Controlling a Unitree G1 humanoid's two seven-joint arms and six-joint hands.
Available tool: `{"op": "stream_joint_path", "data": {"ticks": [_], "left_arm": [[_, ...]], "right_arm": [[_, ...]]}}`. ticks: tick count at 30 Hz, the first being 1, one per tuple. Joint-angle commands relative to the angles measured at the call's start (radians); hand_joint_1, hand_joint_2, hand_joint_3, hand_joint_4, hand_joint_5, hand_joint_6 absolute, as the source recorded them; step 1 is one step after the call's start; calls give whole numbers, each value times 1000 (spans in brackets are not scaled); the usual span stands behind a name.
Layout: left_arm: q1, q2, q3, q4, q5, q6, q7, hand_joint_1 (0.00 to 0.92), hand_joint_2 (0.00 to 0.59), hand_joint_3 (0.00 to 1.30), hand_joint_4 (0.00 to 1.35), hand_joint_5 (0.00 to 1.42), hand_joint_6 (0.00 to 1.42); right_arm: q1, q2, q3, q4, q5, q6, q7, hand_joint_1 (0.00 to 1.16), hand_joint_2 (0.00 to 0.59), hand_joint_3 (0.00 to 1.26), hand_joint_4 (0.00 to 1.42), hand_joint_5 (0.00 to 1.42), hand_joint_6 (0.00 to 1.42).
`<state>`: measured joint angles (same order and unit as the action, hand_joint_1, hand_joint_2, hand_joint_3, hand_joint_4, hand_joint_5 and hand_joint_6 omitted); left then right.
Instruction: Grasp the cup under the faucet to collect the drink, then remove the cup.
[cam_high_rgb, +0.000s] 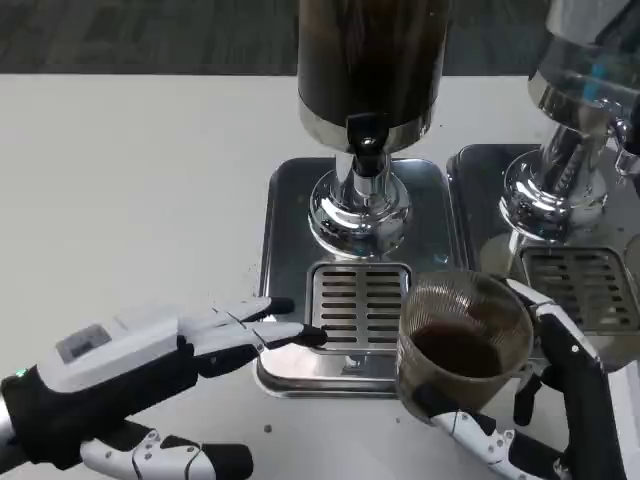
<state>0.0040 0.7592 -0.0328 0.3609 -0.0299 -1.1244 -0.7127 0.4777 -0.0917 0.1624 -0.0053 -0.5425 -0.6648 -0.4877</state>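
The cup (463, 335) is a ribbed, see-through glass with dark drink in its bottom, and it is held up over the front right corner of the steel tray (288, 210), no longer under the faucet (366, 140). The right hand (540, 400) grasps it, with white and black fingers wrapped around its lower wall and its right side. The tray is a shiny rounded rectangle with a slotted drain grate (357, 305) in its front part. On its back part stands the dispenser (370, 70), a dark cylinder on a polished chrome foot that widens like a bell. The left hand (200, 345) is released and holds nothing; its fingers are stretched flat, and the tips reach the front left edge of the tray, just beside the grate. A second dispenser (585, 80) with clear walls stands on its own tray (475, 190) at the right edge of the white table (130, 190), close behind the right hand.
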Motion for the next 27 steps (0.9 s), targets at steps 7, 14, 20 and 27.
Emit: {"op": "stream_joint_path", "data": {"ticks": [7,14,20,27], "left_arm": [[25,29,-1,-29,-27,-5,17,0,173,105,0,0,45],[29,31,0,-34,-31,-4,20,0,177,105,0,0,43],[24,30,0,-31,-27,-3,21,0,175,105,0,0,43],[27,32,6,-32,-20,-4,24,0,176,105,0,0,43]], "right_arm": [[19,-2,-8,-57,6,-53,0,763,191,654,762,900,1248],[23,-2,-10,-62,6,-53,0,764,191,654,763,906,1248],[23,-1,-13,-64,5,-52,0,765,190,659,763,907,1260],[19,0,-18,-62,9,-52,3,760,197,663,773,907,1265]]}}
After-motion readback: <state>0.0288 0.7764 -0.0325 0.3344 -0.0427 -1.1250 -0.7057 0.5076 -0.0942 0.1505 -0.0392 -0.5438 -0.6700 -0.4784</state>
